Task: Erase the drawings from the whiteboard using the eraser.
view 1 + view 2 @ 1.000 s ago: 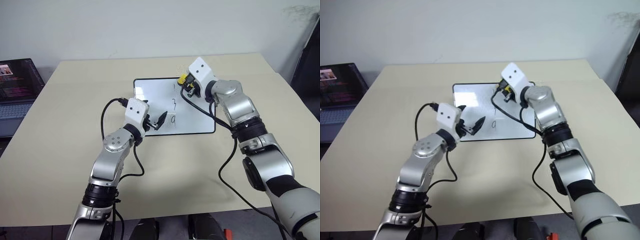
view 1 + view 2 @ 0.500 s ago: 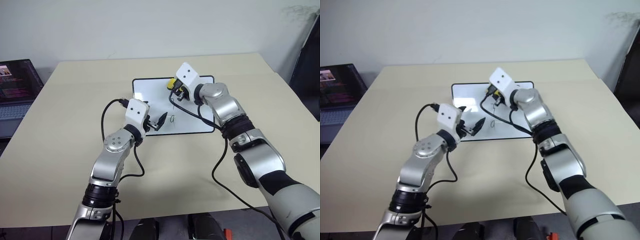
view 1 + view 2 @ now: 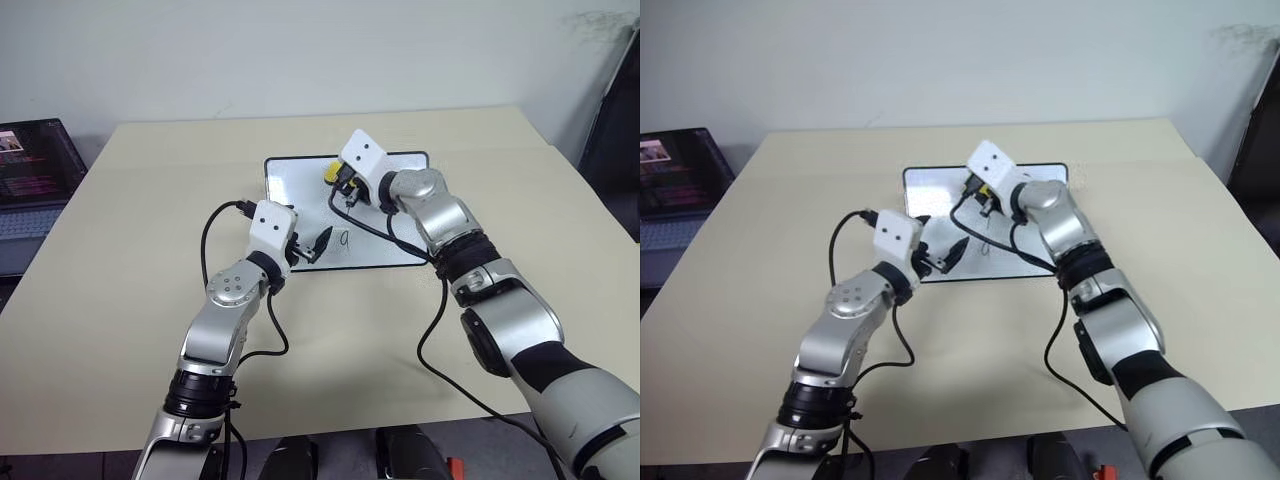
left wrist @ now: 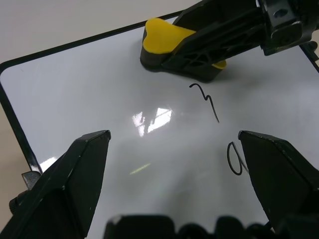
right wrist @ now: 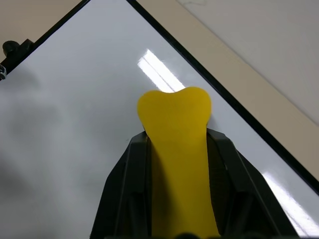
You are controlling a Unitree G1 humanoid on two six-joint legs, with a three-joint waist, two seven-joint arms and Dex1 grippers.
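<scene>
Clamped in the right tool (image 3: 338,178) is the yellow eraser (image 4: 172,44), its dark underside laid against the whiteboard (image 3: 290,185) near the board's far edge. What is left of the drawings (image 4: 205,99) lies just on the near side of the eraser: a squiggle resembling a 3, and nearer still a small loop resembling a 9 (image 3: 343,238). No mark can be made out at the spot under the eraser, so the top of the column is judged to be wiped already or covered; which of the two cannot be told. Two marks are therefore judged to remain, and the work is taken to be roughly a third done.

At the board's near edge the left tool (image 3: 312,246) is held level, its black fingers (image 4: 75,172) spread wide with nothing between them, the remaining marks lying ahead of it. Being close to the 9, it is judged the one thing that might crowd a wipe drawn toward the near edge.

Around the whiteboard the beige counter (image 3: 130,240) is bare. An open laptop (image 3: 30,170) stands well apart, beyond the counter's left edge.
</scene>
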